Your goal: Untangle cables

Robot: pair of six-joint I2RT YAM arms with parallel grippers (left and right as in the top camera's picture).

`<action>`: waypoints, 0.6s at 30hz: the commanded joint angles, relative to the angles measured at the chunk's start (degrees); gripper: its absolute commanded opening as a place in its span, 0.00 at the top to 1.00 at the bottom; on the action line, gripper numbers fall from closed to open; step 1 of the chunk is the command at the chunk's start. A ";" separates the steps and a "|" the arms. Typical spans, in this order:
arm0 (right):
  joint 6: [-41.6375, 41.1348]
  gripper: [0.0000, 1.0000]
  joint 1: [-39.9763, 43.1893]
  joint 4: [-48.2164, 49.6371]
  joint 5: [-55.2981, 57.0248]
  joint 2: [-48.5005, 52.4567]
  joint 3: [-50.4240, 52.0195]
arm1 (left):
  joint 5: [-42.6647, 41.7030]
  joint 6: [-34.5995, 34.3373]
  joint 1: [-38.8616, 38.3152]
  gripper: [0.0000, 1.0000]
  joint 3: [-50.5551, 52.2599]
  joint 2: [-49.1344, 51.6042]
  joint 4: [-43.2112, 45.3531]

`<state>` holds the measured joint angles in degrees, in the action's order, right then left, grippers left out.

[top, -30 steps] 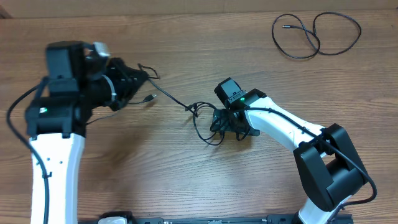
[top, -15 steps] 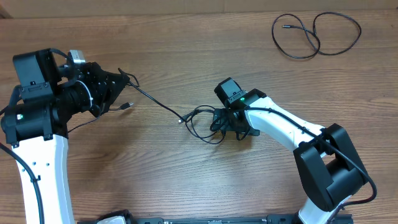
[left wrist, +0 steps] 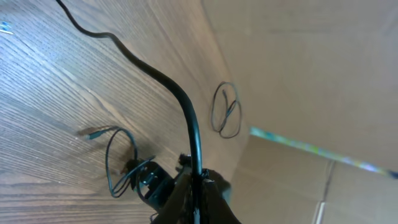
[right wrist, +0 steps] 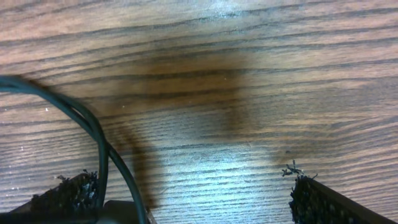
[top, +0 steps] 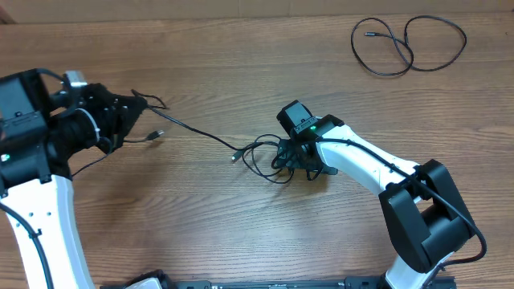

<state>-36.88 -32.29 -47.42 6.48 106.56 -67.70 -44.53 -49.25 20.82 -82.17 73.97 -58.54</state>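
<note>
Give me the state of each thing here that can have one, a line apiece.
left pincer: shut on the stretched cable.
right pincer: open, down on the tangled bundle.
stretched cable: drawn out from bundle to left pincer.
tangled bundle: looped, partly under right pincer.
separate cable: loose loops, far right corner, untouched.

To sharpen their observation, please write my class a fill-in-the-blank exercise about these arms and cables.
The left fingers are ___ on a stretched cable. The right fingers stand ___ over the tangle. A separate looped cable lies at the far ___ corner of the table.
Missing words: shut, open, right.
</note>
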 commanded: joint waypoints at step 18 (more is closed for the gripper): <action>-1.27 0.00 0.92 0.87 -1.18 -0.02 0.20 | -12.44 3.43 8.39 0.96 -1.33 -1.11 0.00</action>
<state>-37.50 -31.66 -47.11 6.46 106.56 -67.70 -54.22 -47.72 29.02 -82.17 73.93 -58.72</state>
